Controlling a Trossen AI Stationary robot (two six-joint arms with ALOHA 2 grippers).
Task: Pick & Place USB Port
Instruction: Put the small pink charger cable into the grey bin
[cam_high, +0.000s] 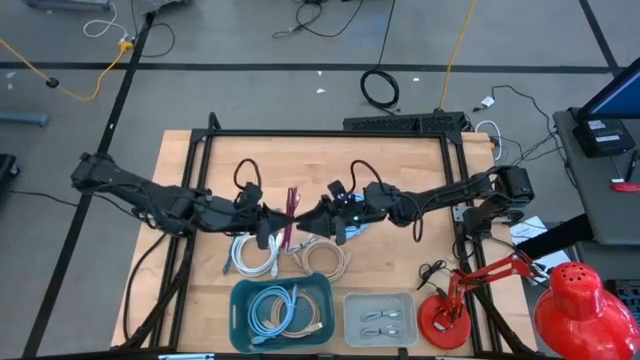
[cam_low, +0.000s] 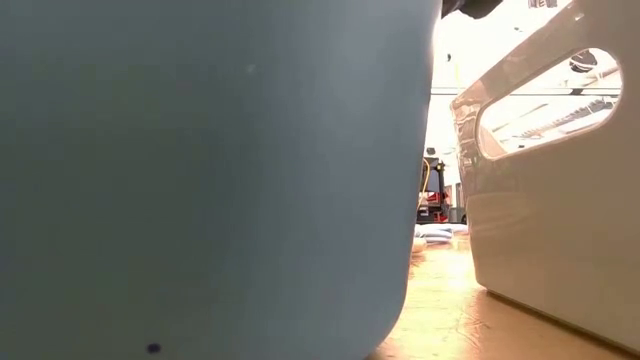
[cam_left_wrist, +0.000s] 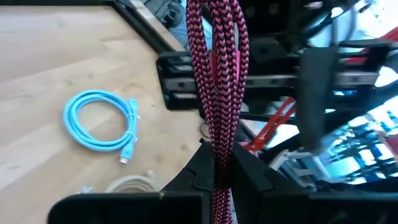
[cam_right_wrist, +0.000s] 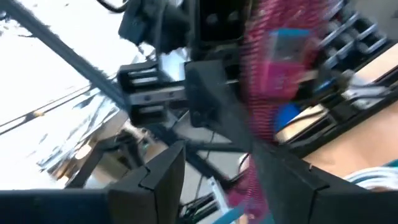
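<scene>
A red-and-black braided cable bundle (cam_high: 293, 210) is up over the middle of the table, between both arms. My left gripper (cam_high: 281, 220) reaches in from the table's left and is shut on it; its wrist view shows the bundle (cam_left_wrist: 219, 74) running out past the fingers. My right gripper (cam_high: 318, 220) comes from the right, and its open fingers (cam_right_wrist: 163, 177) stand around the bundle (cam_right_wrist: 273, 68), which passes close by one finger. I cannot tell whether that finger touches it. My left gripper pinches the braided bundle between its two fingers (cam_left_wrist: 200, 167), on a stretch near its middle (cam_left_wrist: 221, 146). The fingers come in level from the table's left and lie across the bundle. Several strands are folded together in the hold, and the bundle is lifted clear of the table.
A teal bin (cam_high: 240, 322) holding coiled cables and a grey tray (cam_high: 380, 300) stand at the near edge; their walls fill the low view. White coils (cam_high: 255, 255), a beige coil (cam_high: 325, 258) and a light-blue coil (cam_left_wrist: 99, 119) lie on the table. A red lamp (cam_high: 447, 318) is at near right.
</scene>
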